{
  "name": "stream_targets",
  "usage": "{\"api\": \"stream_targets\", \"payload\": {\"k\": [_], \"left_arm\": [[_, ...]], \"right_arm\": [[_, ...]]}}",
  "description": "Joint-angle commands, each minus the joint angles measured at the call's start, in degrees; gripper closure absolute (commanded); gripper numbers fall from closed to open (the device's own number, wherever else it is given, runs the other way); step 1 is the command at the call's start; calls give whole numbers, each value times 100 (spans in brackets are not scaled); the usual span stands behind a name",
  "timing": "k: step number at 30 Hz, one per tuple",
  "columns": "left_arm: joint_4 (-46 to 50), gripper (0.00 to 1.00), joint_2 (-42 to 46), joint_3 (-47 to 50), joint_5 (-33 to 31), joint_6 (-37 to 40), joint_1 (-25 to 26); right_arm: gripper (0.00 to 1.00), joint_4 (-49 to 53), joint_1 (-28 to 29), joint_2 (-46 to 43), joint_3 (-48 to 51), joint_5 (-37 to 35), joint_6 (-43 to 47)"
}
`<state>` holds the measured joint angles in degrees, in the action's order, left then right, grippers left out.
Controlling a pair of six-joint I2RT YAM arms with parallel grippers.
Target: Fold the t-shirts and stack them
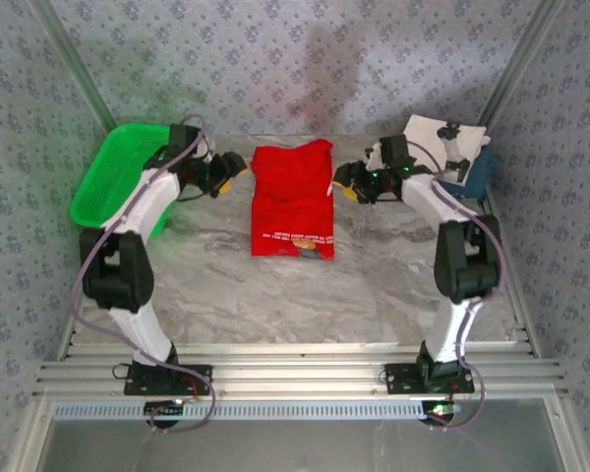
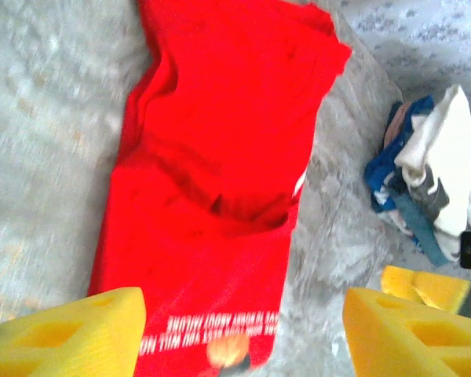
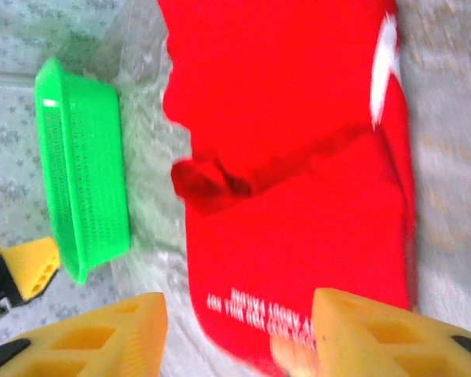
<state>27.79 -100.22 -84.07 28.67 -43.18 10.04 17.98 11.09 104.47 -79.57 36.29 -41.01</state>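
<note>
The left tool hovers just off the left edge of the red t-shirt. Its yellow foam fingers stand wide apart with nothing between them. The right tool mirrors it just off the shirt's right edge, its jaws less wide open and also empty.

The red t-shirt lies in the middle of the tabletop, between the two tools and touching neither. It forms a rough upright rectangle, with a crease running across its middle and white lettering along the near hem.

The cloth looks light, limp and quick to wrinkle, so it would probably sag and drag if lifted by a single point. The surest hold is likely a pinch at two corners of one hem, one corner per tool, so that the edge stays taut as it is carried over.

The white t-shirt and the navy t-shirt sit in a heap at the far right corner, behind the right arm. The green basket stands at the far left.

Both wrist views are blurred. The lettering cannot be read, and the brownish print at the near hem is cut off. How many layers the red shirt holds cannot be told, and much of the navy shirt is hidden under the white one.
</note>
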Motion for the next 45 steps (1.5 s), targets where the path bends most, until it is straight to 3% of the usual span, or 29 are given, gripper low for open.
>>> {"api": "stream_targets", "payload": {"k": [1, 7, 12, 24, 34, 38, 40, 45], "left_arm": [[-189, 28, 770, 1292, 121, 132, 39], [-1147, 26, 1506, 3158, 661, -486, 131], [-2069, 26, 1275, 3672, 894, -1215, 389], [-3090, 28, 403, 3872, 781, -1983, 612], [-3616, 32, -353, 3344, 770, -2278, 761], [-3566, 42, -705, 3032, 807, -2283, 839], [-3529, 52, -782, 2968, 807, -2277, 857], [-3141, 78, -731, 2914, 809, -2099, 850]], "right_arm": [[37, 306, -15, -762, 1148, 110, 452], [35, -676, 155, -1424, 3218, 488, 10], [34, -1827, 281, -1371, 3896, 544, -736], [36, -2361, 673, -546, 3559, 461, -1149], [39, -2353, 692, 208, 2782, 561, -1274], [46, -1999, 765, 514, 2466, 576, -1171], [53, -1990, 773, 592, 2450, 572, -1204], [82, -1792, 732, 574, 2405, 554, -1249]]}}
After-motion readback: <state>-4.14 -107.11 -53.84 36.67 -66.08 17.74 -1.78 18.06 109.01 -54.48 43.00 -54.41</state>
